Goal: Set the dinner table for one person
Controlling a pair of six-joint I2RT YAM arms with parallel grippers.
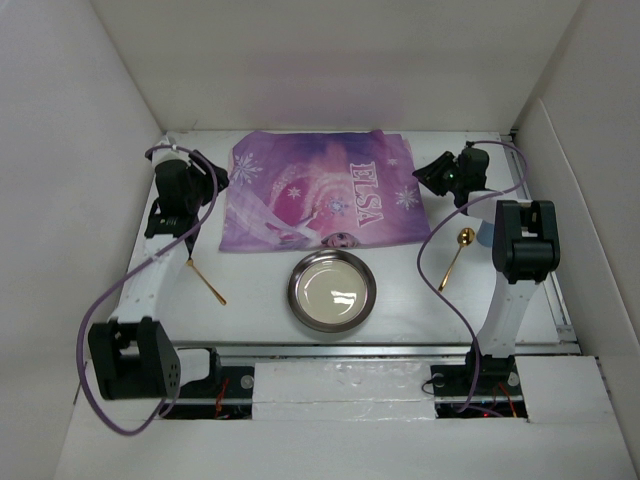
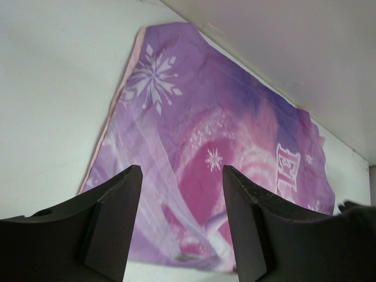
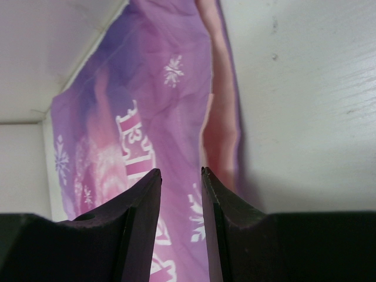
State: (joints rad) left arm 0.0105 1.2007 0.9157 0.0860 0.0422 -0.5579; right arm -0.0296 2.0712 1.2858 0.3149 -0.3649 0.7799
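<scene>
Your left tool (image 2: 182, 170) is partly open over the left side of the purple snowflake cloth mat (image 1: 320, 190) | your right tool (image 3: 181, 170) is open a crack at its curled right edge, likely to pull it flat | the big white worktop (image 1: 250, 305) lies under everything.

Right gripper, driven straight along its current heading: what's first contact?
Most likely the purple placemat, close to its curled right edge. The right gripper aims down at it, jaws narrowly apart with nothing between them. How far off it sits is hard to judge from the wrist view.
</scene>
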